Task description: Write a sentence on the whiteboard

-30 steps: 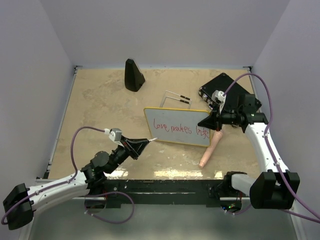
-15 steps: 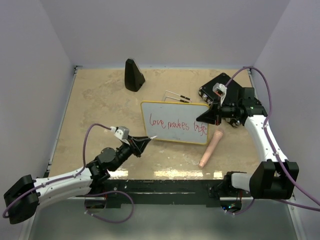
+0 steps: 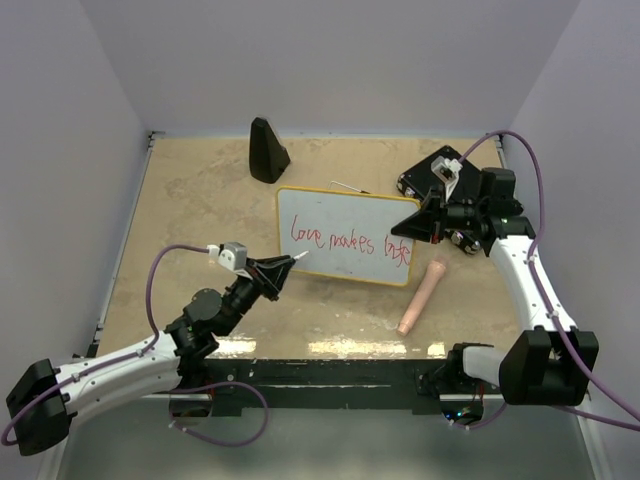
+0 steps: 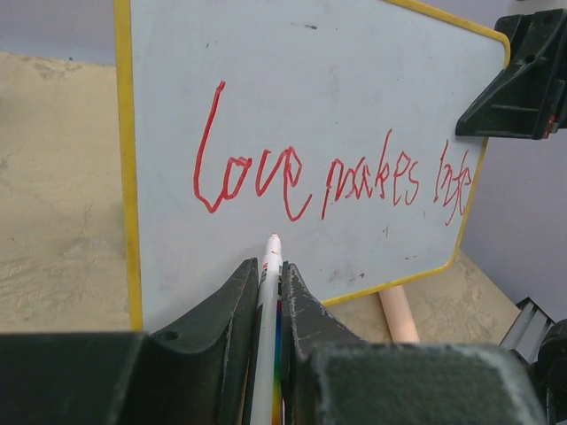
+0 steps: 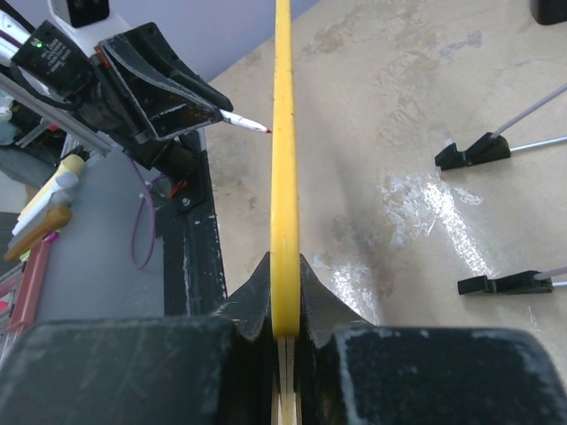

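Writing is judged in hand: the whiteboard (image 3: 345,215), pinched at its right edge by the right gripper (image 3: 408,228) over the table's (image 3: 200,220) middle, carries the sentence (image 3: 350,243), under which the marker (image 4: 268,292) pinched in the left gripper (image 3: 285,268) must next be pressed.

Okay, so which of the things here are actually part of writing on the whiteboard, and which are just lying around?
In use: whiteboard, edge clamped in the right gripper; red sentence on it; marker in the left gripper.

Lying about: black wedge; peach cylinder; two wire rods with black feet; black case.
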`<state>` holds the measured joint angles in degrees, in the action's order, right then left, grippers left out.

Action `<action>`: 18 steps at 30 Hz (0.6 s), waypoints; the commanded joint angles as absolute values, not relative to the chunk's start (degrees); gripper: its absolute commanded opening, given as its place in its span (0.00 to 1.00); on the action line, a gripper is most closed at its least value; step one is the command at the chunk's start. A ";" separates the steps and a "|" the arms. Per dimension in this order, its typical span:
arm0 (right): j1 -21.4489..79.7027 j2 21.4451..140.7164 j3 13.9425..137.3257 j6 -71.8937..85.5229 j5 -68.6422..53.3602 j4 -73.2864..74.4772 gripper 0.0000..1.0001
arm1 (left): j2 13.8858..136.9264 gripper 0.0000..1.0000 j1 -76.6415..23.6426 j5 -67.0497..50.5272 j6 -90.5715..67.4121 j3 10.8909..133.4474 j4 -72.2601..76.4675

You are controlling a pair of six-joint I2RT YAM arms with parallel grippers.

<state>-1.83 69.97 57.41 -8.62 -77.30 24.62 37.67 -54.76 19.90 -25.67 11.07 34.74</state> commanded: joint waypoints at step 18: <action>-1.85 68.03 55.99 1.93 -85.17 13.45 0.00 | 20.13 0.00 -53.44 18.29 -20.13 17.84 11.70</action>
